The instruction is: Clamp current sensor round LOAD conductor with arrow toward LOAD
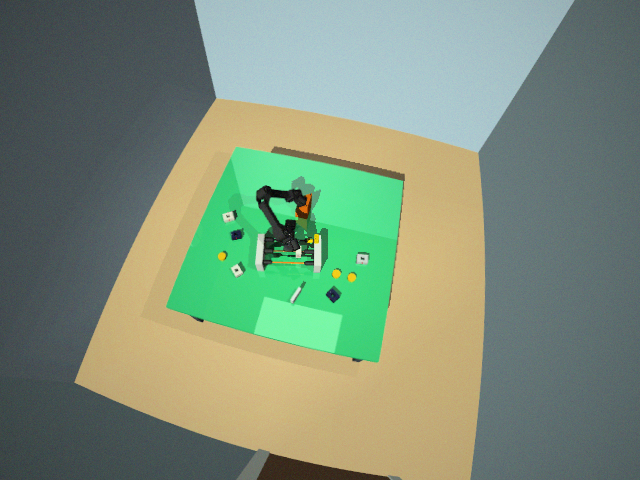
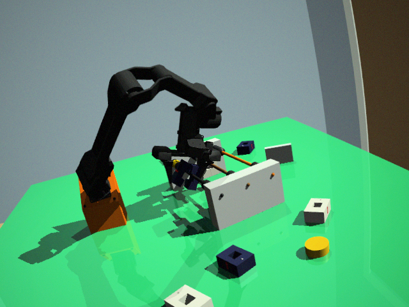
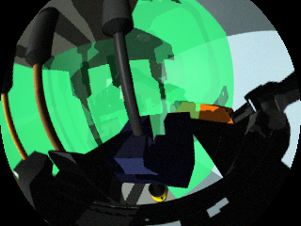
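The dark blue split-core sensor [image 2: 179, 174] [image 3: 176, 157] hangs at the rack's dark conductor [image 2: 197, 179] [image 3: 125, 77], which runs in between its two halves. A gap still shows between the halves, and a small red mark shows on one half. My gripper [image 2: 186, 174] [image 3: 158, 128] is open around the sensor, its black fingers wide apart on either side. A yellow piece [image 2: 176, 163] [image 3: 160, 195] is on the conductor beyond the sensor. I cannot read any marker lettering, nor tell the arrow's direction or whether the latch is engaged.
White end panels [image 1: 260, 253] [image 1: 317, 258] [image 2: 247, 199] hold the conductors, including orange ones [image 2: 236, 157] [image 3: 42, 104]. White blocks [image 1: 362, 258] [image 2: 314, 214], dark blue blocks [image 1: 332, 295] [image 2: 236, 262], yellow discs [image 1: 336, 273] [image 2: 317, 247] and an upright plate [image 1: 296, 295] [image 2: 278, 154] stand around the rack.
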You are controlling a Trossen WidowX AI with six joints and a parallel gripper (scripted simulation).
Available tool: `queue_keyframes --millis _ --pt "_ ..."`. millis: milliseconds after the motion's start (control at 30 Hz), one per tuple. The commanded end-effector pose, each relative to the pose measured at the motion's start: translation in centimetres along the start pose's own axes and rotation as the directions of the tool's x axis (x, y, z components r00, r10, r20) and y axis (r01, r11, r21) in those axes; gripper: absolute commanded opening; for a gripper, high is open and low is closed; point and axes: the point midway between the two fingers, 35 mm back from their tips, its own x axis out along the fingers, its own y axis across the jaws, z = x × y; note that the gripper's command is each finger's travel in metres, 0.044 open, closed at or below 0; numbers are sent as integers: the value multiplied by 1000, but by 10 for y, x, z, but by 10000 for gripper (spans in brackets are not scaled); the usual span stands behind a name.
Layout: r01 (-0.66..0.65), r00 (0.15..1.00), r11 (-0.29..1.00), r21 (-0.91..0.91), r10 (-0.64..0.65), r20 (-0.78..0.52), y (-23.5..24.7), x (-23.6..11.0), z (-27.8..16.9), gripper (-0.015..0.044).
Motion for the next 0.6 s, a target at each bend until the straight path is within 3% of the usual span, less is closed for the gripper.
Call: queue_keyframes --millis 0,233,567 --pt "20 1000 1000 -16 -20 3 -5 -1 0 182" --pt "20 1000 1000 -16 -20 3 -5 -1 0 0" --pt "20 1000 1000 -16 -20 3 -5 -1 0 0"
